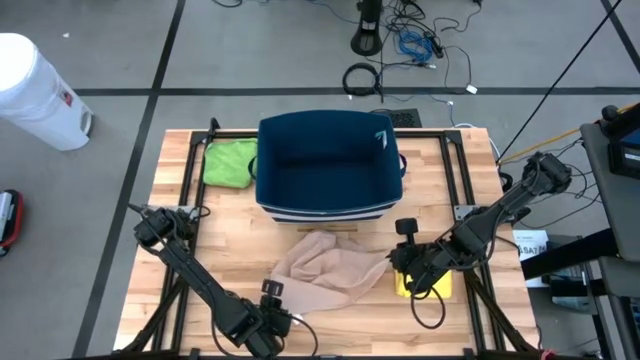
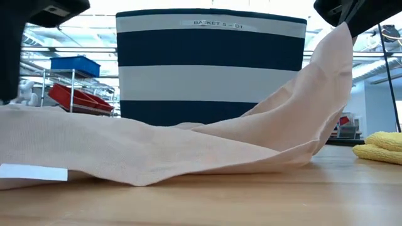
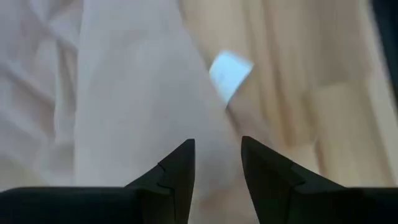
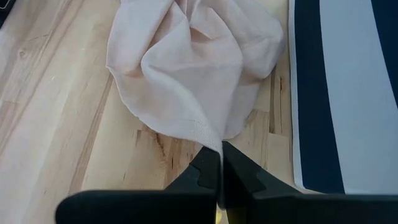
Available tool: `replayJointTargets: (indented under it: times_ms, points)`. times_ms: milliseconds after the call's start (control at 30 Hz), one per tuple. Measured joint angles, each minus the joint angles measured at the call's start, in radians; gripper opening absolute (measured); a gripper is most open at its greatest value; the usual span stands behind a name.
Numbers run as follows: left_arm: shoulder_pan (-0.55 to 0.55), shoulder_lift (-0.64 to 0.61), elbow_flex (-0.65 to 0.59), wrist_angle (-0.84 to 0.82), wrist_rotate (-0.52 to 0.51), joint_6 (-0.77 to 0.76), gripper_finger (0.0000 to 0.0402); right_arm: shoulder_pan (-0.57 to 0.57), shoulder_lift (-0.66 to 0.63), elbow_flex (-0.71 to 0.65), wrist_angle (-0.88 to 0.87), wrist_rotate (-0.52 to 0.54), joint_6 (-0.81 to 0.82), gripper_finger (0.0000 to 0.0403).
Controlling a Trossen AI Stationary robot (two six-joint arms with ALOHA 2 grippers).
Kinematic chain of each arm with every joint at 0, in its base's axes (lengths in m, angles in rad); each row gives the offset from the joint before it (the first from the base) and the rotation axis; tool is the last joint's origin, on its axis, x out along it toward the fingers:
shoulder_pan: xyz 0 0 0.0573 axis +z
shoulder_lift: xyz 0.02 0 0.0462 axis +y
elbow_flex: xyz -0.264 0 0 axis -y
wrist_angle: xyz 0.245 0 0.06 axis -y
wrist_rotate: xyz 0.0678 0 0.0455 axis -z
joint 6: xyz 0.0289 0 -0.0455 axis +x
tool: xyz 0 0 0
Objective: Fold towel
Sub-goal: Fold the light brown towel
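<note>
Right gripper (image 4: 220,163) pinches the peach towel's (image 4: 193,62) edge, lifting it. Left gripper (image 3: 217,163), fingers spread, hovers over the towel.

Both arms are dark and slim-linked, with bulky joints and black cables; each gripper ends in two black, stepped, pointed fingers (image 3: 177,171).

basket (image 2: 211,63): top cut off | yellow cloth (image 2: 381,148): cut by edge | towel (image 3: 124,93): sharp
</note>
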State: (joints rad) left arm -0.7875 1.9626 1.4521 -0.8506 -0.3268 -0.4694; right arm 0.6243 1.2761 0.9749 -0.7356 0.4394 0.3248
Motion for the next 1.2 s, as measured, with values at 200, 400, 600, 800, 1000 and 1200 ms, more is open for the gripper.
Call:
replayJointTargets:
  times_ms: [200,400,600,800,1000,1200]
  points:
    - [-0.002,0.053,-0.022,0.070,-0.003,0.068,0.0138,0.000,0.018,0.000,0.002,0.000,0.001,0.0000]
    - [-0.002,0.075,-0.022,0.075,0.004,0.062,0.0138,0.000,0.032,0.000,0.002,0.000,0.002,0.0000]
    - [0.019,0.075,-0.022,0.053,0.019,0.035,0.0137,-0.001,0.032,0.000,0.003,-0.001,-0.003,0.0000]
    - [0.031,0.081,-0.048,0.052,0.026,0.035,0.0094,-0.001,0.032,0.000,0.003,-0.001,0.002,0.0000]
    - [0.035,0.081,-0.052,0.052,0.025,0.060,0.0010,-0.001,0.032,0.000,0.003,-0.001,0.006,0.0000]
    - [0.035,0.075,-0.042,0.035,0.020,0.061,0.0003,-0.001,0.032,0.000,0.003,-0.002,0.004,0.0000]
